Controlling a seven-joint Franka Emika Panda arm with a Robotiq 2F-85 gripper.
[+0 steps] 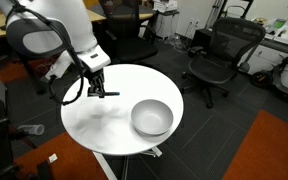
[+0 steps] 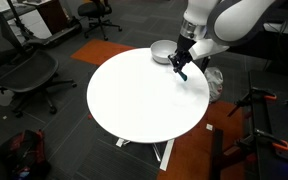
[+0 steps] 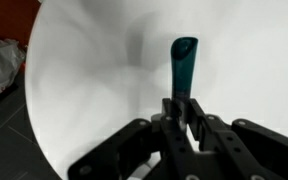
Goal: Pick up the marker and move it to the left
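Marker (image 3: 185, 62) pinched in the gripper (image 3: 184, 104), jaws drawn narrow around its dark body, teal-blue end jutting past the fingertips in the wrist view. Lower part of the pen hidden behind the black fingers (image 3: 169, 112), so full length not on show. Held over the round white table (image 1: 109, 132), close to its rim; the tip is clear of the surface. Small in both exterior views: a short dark sliver at the gripper (image 1: 97, 88), and jutting from the black claw (image 2: 180, 68), plain against the white table. White bowl (image 1: 151, 128) upright on the same table, near the gripper but apart from it, its inside plain white. Same bowl (image 2: 162, 50) partly covered by the claw from the opposite angle. White Franka arm (image 1: 54, 30) cut off by the frame edge. Black office chairs (image 1: 222, 50) and orange carpet (image 1: 276, 148) beyond the table.
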